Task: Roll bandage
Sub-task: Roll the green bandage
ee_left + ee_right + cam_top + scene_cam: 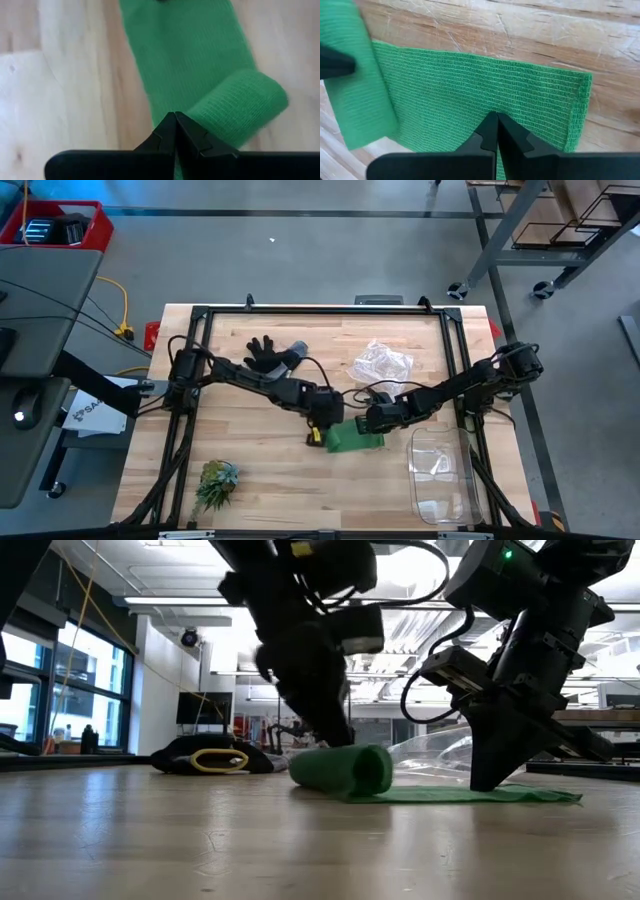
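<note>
Lying near the middle of the wooden table (260,490), the green bandage (356,440) is partly rolled, its roll at one end and a flat tail at the other. The left gripper (322,423), fingers together, touches the roll. The right gripper (372,421), fingers together, presses the flat tail.

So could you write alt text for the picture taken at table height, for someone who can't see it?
A green bandage lies on a wooden table, partly rolled into a cylinder with a flat tail stretching right. The left gripper, shut, stands at the roll; the right gripper, also shut, presses on the tail. A black glove lies behind, before a blurred workshop.
</note>
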Controlling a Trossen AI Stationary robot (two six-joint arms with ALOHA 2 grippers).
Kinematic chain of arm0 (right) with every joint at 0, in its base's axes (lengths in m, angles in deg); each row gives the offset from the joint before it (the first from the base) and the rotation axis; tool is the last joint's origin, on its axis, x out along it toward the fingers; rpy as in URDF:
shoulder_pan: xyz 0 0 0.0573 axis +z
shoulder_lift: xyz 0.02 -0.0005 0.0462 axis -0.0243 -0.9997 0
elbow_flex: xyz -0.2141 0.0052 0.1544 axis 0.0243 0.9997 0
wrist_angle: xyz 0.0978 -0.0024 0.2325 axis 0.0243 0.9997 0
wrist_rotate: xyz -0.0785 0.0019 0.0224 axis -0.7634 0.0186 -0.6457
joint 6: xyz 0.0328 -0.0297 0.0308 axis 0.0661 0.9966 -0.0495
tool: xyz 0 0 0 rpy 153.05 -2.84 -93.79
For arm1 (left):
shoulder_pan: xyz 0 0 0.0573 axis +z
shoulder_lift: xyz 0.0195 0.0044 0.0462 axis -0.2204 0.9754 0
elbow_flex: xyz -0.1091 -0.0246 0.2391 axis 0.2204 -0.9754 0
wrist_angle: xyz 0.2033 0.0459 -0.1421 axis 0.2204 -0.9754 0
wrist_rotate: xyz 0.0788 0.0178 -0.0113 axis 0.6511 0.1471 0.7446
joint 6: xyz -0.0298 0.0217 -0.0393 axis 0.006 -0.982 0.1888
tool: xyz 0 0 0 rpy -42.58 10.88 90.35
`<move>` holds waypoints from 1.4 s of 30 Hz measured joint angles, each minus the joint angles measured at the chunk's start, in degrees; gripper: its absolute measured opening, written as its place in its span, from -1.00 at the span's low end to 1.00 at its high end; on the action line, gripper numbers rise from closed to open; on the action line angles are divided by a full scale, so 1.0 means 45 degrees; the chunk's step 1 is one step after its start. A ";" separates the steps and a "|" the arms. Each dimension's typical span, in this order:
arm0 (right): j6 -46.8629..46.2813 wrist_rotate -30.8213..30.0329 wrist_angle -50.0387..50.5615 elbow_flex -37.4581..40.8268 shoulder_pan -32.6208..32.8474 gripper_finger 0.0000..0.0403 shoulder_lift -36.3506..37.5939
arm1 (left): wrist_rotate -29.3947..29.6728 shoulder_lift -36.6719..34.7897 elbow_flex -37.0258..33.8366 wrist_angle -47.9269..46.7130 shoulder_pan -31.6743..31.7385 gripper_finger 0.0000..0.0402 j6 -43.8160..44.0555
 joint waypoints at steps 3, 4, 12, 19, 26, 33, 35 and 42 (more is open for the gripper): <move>-0.0041 -0.0013 0.0047 0.0000 0.0002 -1.00 -0.0005 | 0.0023 -0.0153 0.0013 -0.0776 -0.0268 -1.00 -0.0013; -0.0050 -0.0031 0.0076 -0.0002 0.0005 -1.00 -0.0005 | 0.0041 -0.0213 0.0013 -0.0990 -0.0354 -1.00 -0.0032; -0.0102 -0.0047 0.0160 -0.0013 0.0000 -1.00 -0.0005 | -0.0098 -0.1075 -0.0021 -0.2894 -0.0805 -1.00 -0.0359; -0.0139 -0.0034 0.0165 -0.0010 0.0000 -1.00 0.0000 | -0.0058 -0.2659 -0.0035 -0.4952 -0.0834 -1.00 -0.0359; -0.0126 -0.0029 0.0141 -0.0010 0.0000 -1.00 -0.0002 | 0.0053 -0.2778 -0.0441 0.0534 -0.0299 -1.00 -0.0357; -0.0107 -0.0024 0.0126 0.0000 0.0000 -1.00 -0.0001 | -0.0334 -0.0528 -0.0511 0.1601 -0.0168 -1.00 -0.0355; -0.0107 -0.0019 0.0124 -0.0002 0.0000 -1.00 -0.0002 | -0.0247 -0.0113 -0.0520 0.1556 -0.0255 -1.00 -0.0278; -0.0136 -0.0003 0.0121 -0.0003 0.0000 -1.00 -0.0003 | -0.0713 -0.0485 -0.0530 -0.0845 -0.0590 -1.00 0.0043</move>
